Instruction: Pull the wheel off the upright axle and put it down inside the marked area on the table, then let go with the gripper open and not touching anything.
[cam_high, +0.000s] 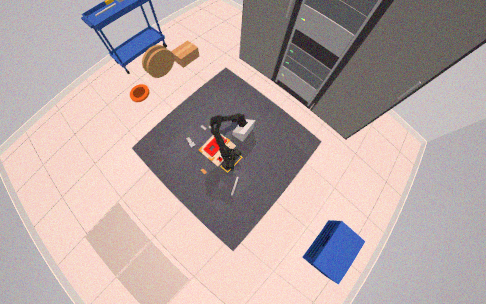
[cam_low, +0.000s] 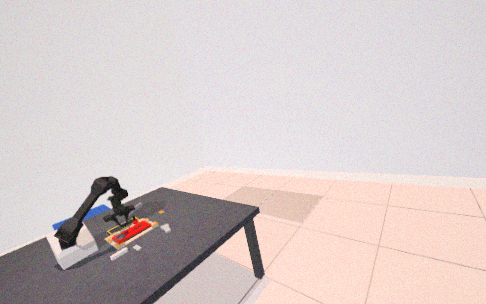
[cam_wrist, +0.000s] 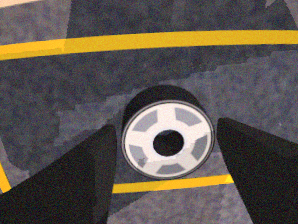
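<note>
We worked at a dark table (cam_low: 210, 220) with the arm (cam_low: 85, 205) bent forward from its pale base block (cam_low: 67, 257) toward the red and tan fixture board (cam_low: 131, 232). Beside that board ran the yellow outline of the marked area (cam_wrist: 153, 43), and the gripper (cam_wrist: 168, 183) hung low over it, pointing straight down.

The relation that mattered was vertical. The wheel (cam_wrist: 168, 141) lay flat with its hub hole facing up at the wrist camera, directly below the palm and between the two dark fingers. One yellow line crossed beyond it and another ran just at its near rim, so we judged it to be inside the outline, though close to that near edge.

The jaws were parting, only a little wider than the wheel, and we could not tell whether the pads had cleared its rim. We judged the wheel set down and the release only begun; the way out was more opening, then straight up.
</note>
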